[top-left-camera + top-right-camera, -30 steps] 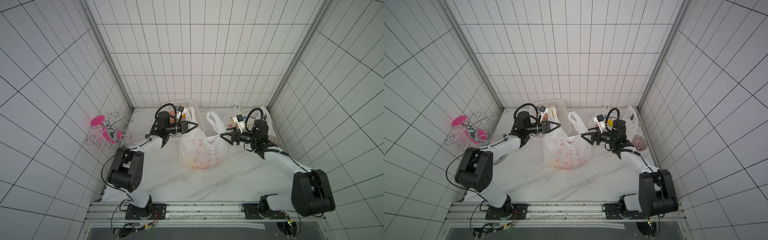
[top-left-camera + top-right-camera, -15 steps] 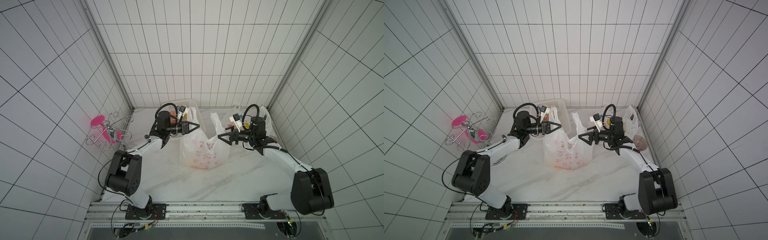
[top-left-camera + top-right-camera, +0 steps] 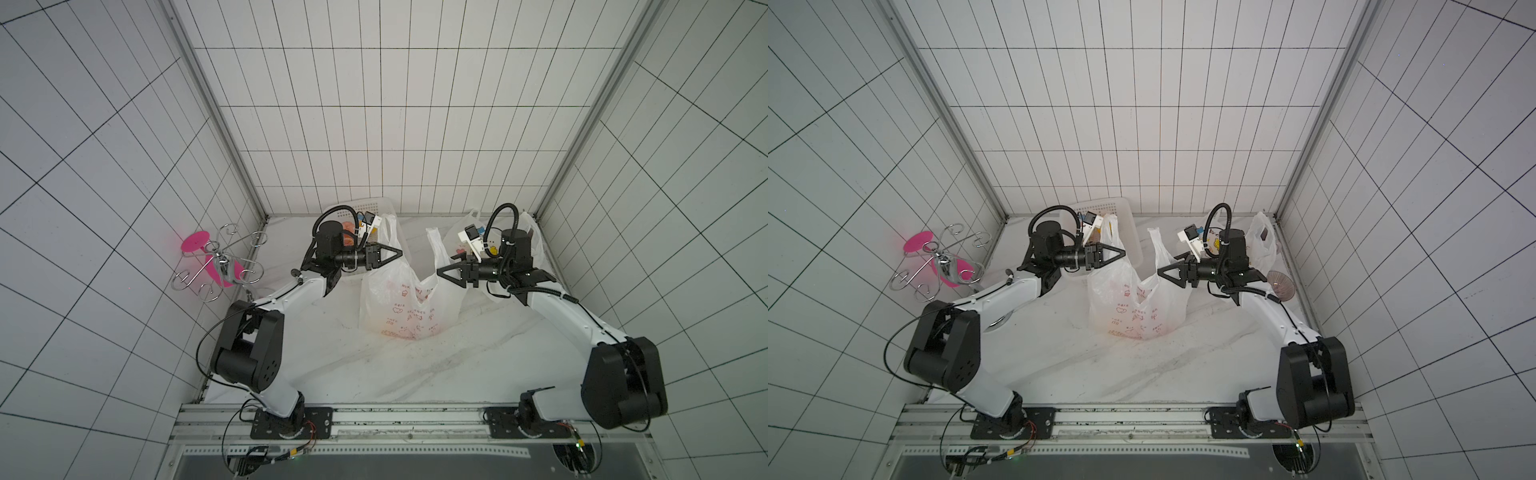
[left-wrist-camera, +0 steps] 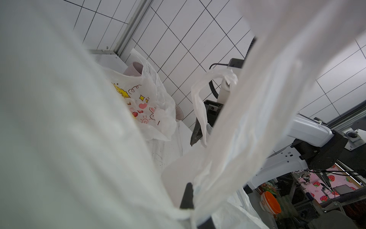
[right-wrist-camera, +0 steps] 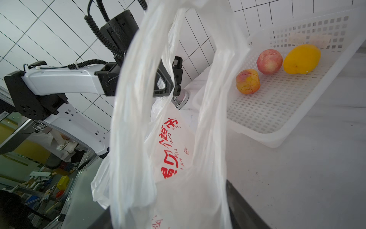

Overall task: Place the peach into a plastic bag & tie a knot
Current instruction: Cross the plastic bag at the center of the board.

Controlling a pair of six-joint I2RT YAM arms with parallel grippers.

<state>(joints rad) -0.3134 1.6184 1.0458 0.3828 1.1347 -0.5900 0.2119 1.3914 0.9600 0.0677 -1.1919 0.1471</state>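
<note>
A white plastic bag [image 3: 409,307] with red print stands on the table in both top views [image 3: 1138,311]. My left gripper [image 3: 399,252] is shut on its left handle; in the left wrist view one finger [image 4: 187,196] shows against the pinched plastic. My right gripper [image 3: 439,272] is at the right handle, which runs between its parted jaws in the right wrist view [image 5: 168,198]. Two peaches [image 5: 269,61] [image 5: 248,81] lie in a white basket [image 5: 277,111]. A reddish tint shows at the bag's bottom; I cannot tell what it is.
A yellow fruit [image 5: 302,59] lies beside the peaches. The basket [image 3: 370,205] sits at the back behind the left arm. A second printed bag [image 3: 457,241] and a pink bowl [image 3: 1280,284] are at the back right. A wire rack [image 3: 216,266] stands on the table at the left.
My right gripper has moved left up to the bag's right handle; its jaws have narrowed around the handle. The left gripper has kept its hold.
</note>
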